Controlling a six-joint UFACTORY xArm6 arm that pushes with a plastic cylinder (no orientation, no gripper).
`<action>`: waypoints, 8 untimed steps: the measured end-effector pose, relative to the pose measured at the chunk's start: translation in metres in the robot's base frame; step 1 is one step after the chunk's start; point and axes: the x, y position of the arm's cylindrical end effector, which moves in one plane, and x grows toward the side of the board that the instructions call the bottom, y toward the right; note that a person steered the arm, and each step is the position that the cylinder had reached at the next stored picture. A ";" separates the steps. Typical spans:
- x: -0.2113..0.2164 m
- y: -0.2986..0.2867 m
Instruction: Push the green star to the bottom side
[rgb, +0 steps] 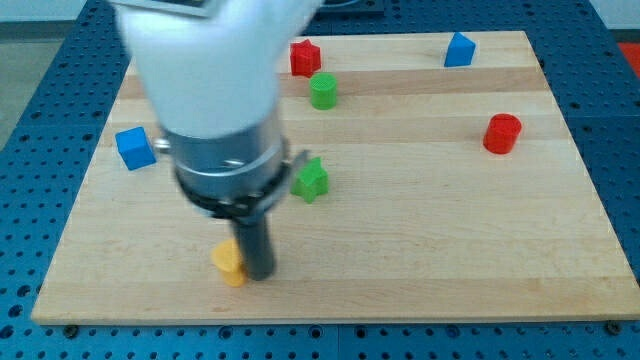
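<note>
The green star (312, 180) lies near the middle of the wooden board (450, 230), just right of the arm's body. My tip (260, 275) rests on the board at the view's lower left, below and left of the green star and apart from it. A yellow block (229, 262) sits right against the tip's left side.
A green cylinder (323, 91) and a red star (304, 57) sit near the view's top centre. A blue block (459, 50) is at the top right, a red cylinder (502, 133) at the right, a blue cube (134, 147) at the left edge. The arm's body hides part of the board's left.
</note>
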 end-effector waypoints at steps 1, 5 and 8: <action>-0.023 -0.059; -0.080 -0.042; -0.141 -0.023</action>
